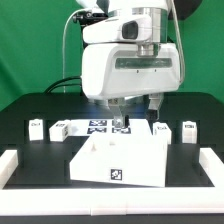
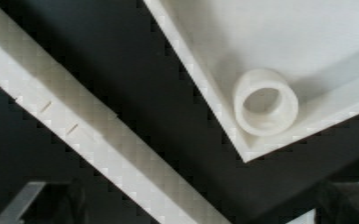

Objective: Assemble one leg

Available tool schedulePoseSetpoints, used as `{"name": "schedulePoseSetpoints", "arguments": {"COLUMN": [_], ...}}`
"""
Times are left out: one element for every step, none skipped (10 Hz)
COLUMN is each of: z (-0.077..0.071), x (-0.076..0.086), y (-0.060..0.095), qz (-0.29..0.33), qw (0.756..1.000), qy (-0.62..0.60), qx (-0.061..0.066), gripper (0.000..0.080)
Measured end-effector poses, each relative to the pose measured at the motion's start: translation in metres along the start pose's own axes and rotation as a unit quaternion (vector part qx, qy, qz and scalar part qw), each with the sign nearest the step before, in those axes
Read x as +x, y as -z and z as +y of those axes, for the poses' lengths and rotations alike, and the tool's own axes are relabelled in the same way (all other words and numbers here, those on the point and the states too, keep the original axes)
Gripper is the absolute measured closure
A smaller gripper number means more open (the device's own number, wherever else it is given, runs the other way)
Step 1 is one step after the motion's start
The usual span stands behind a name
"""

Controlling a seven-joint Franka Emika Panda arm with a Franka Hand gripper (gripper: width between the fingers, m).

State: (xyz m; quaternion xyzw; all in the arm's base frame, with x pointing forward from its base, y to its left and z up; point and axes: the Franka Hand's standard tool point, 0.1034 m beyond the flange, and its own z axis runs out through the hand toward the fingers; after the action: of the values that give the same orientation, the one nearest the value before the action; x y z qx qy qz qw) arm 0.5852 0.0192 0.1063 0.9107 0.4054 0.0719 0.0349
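one arm (image 1: 128,60) leans down, fingers (image 1: 118,112) spread over panel (image 1: 95,165).

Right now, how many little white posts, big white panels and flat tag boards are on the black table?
Small white plastic posts: 4
Large white square panel with raised rim: 1
Thin flat white marker board: 1
Total: 6

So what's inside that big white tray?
A round white ring sits in one corner of the tray, bare floor around it. Its raised rim hides the other corners.
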Motion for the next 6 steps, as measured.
{"name": "schedulePoseSetpoints", "arguments": {"z": [-0.0008, -0.0008, -0.0009, -0.0011, -0.0012, -0.0013], "x": [0.0004, 0.0004, 0.0004, 0.0003, 0.0002, 0.0001], "y": [-0.0005, -0.0005, -0.0006, -0.0011, -0.0013, -0.0015], "qz": [0.006, 0.006, 0.006, 0.006, 0.005, 0.005], "qw": [1.000, 1.000, 1.000, 1.000, 1.000, 1.000], "qy": [0.000, 0.000, 0.000, 0.000, 0.000, 0.000], "qx": [-0.005, -0.005, -0.005, -0.004, -0.004, -0.004], "gripper": [0.0150, 0.0150, 0.0150, 0.0150, 0.0150, 0.0150]}}
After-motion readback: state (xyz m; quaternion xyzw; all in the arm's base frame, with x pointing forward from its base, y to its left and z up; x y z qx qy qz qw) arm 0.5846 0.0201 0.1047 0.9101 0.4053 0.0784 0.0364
